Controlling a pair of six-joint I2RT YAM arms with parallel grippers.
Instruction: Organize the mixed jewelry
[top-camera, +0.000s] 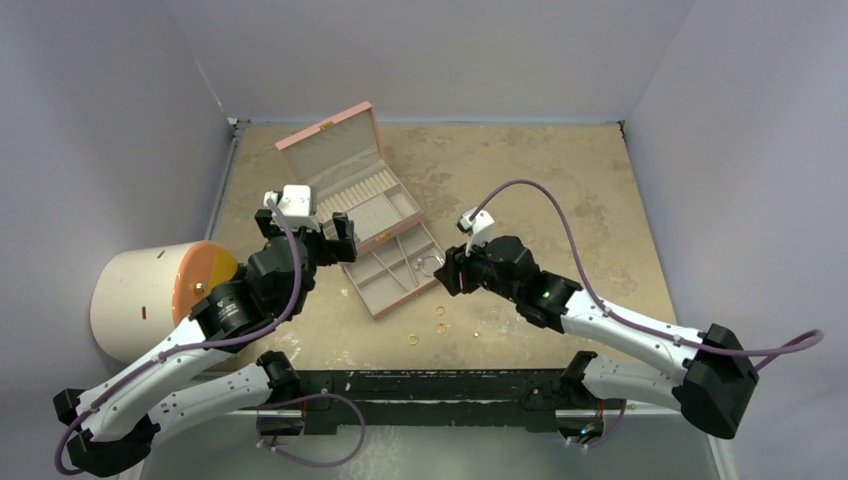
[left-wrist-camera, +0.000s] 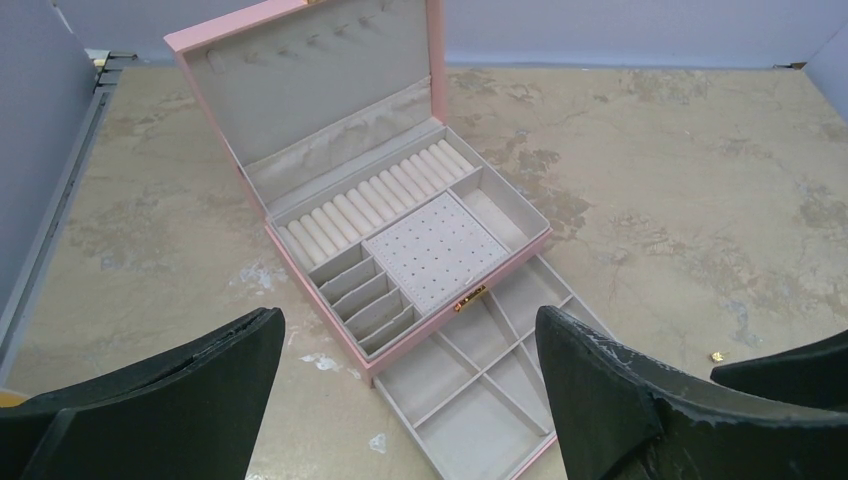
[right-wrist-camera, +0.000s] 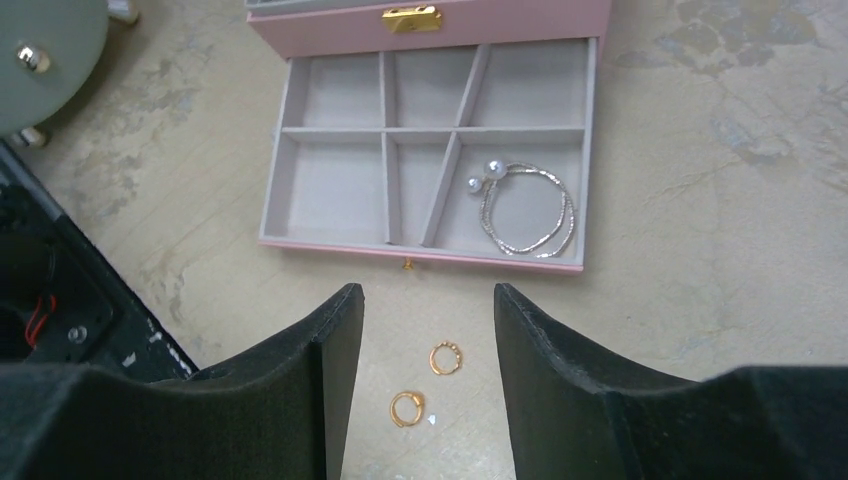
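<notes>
1. Released and bare, my right tool (right-wrist-camera: 424, 300) hangs over two gold rings (right-wrist-camera: 446, 357) on the desk (right-wrist-camera: 700, 300), just before the pink drawer (right-wrist-camera: 420, 257).
2. Silvery hoops (right-wrist-camera: 528, 212) lie in its front right compartment.
3. My left tool (left-wrist-camera: 407, 325) gapes released, grasping nothing, facing the open box (left-wrist-camera: 310, 90).

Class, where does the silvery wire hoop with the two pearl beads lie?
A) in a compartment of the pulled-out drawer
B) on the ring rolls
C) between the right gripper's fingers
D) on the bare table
A: the silvery hoop lies in a corner compartment of the drawer, apart from the open right gripper.
</notes>
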